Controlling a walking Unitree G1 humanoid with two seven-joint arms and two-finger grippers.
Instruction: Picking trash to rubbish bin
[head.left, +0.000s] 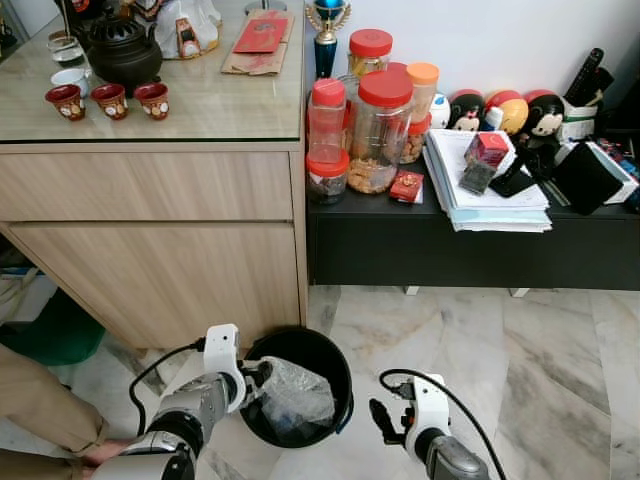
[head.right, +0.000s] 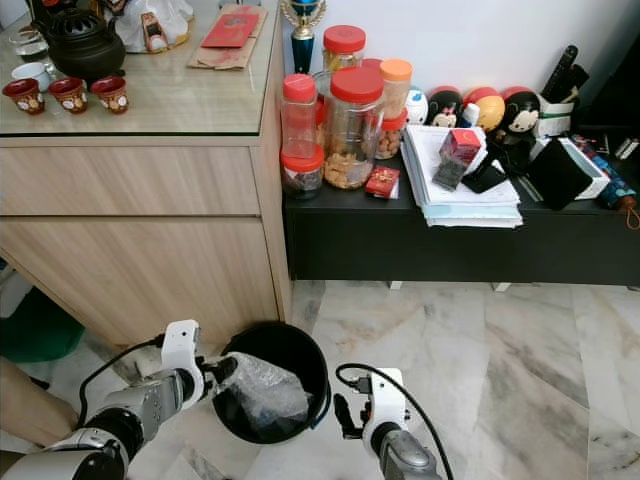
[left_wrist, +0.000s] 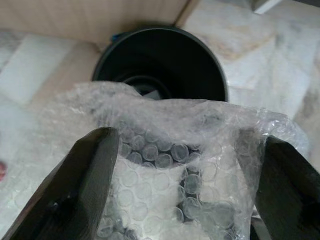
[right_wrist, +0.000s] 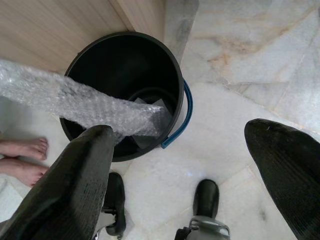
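The left gripper (head.left: 256, 378), wide open, has a sheet of bubble wrap (head.left: 293, 393) clinging to its fingers over the near-left rim of the black bin (head.left: 338, 372), its length reaching rightward across the opening, while the right gripper (head.left: 383, 421) waits wide open just right of the bin.

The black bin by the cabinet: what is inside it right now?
The sheet of bubble wrap, clinging to the open left pincer, dips into the black bin. Pale scraps lie at its bottom; the wrap covers the rest.
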